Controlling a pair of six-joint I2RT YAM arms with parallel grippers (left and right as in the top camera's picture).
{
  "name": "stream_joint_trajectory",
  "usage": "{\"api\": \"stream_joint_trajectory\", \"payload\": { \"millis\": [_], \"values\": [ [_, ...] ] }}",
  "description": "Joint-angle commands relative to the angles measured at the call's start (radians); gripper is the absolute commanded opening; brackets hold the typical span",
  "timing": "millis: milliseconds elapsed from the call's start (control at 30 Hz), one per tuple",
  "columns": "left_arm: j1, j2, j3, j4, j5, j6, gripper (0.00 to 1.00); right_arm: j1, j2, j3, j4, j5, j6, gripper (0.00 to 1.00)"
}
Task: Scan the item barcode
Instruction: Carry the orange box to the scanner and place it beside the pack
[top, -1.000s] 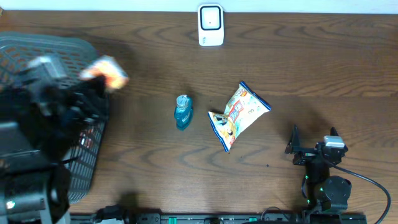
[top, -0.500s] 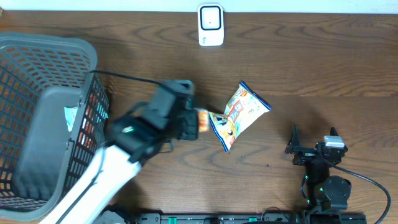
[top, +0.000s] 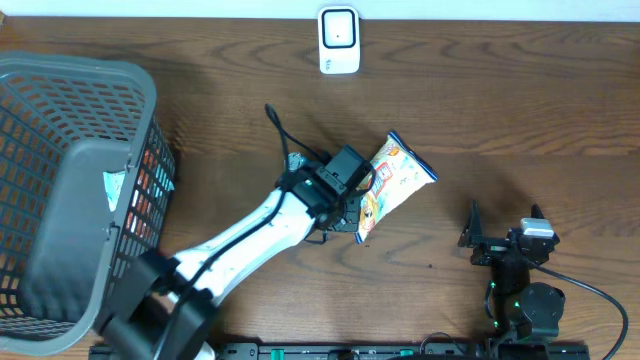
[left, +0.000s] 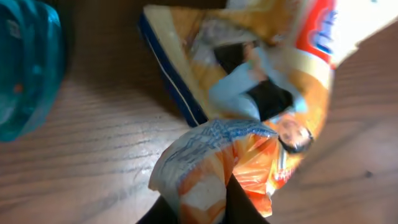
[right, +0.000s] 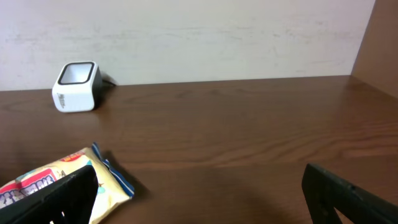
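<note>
Near the middle of the worktop (top: 520, 110), the left tool (left: 204, 202) pinches an orange packet (left: 199, 162) over a snack bag (top: 400, 172); the scanner (top: 339, 41) stands at the far edge. Right tool (top: 503, 222) — spread wide — sits by the front-right corner.

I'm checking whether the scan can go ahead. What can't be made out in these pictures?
- Barcode on the small packet: left wrist view, blur and creases; none readable.
- Teal bottle: cut by the left wrist view's edge; under the left arm overhead.
- Basket contents: overhead, mesh wall obscures them.
</note>
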Motion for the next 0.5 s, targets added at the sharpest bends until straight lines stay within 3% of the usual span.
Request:
{"api": "stream_joint_trajectory", "payload": {
  "millis": [0, 33, 67, 167, 267, 467],
  "values": [
    [-0.001, 0.049, -0.003, -0.003, -0.024, -0.037, 0.36, 0.002, -0.005, -0.001, -0.004, 0.002, 0.006, 0.99],
    [-0.001, 0.05, -0.003, -0.006, -0.024, -0.045, 0.45, 0.002, -0.004, -0.001, -0.003, 0.002, 0.006, 0.99],
    [-0.001, 0.047, -0.003, -0.007, -0.016, -0.053, 0.61, 0.002, -0.004, -0.001, -0.004, 0.002, 0.006, 0.99],
    [-0.001, 0.013, 0.006, -0.007, 0.035, -0.051, 0.86, 0.002, -0.004, -0.001, -0.003, 0.002, 0.006, 0.99],
    [-0.001, -0.054, 0.026, -0.008, 0.058, -0.048, 0.93, 0.002, -0.004, -0.001, -0.004, 0.002, 0.006, 0.99],
    [0.0, -0.246, 0.107, -0.008, 0.046, 0.081, 1.0, 0.002, -0.004, -0.001, -0.003, 0.002, 0.006, 0.99]
  ]
}}
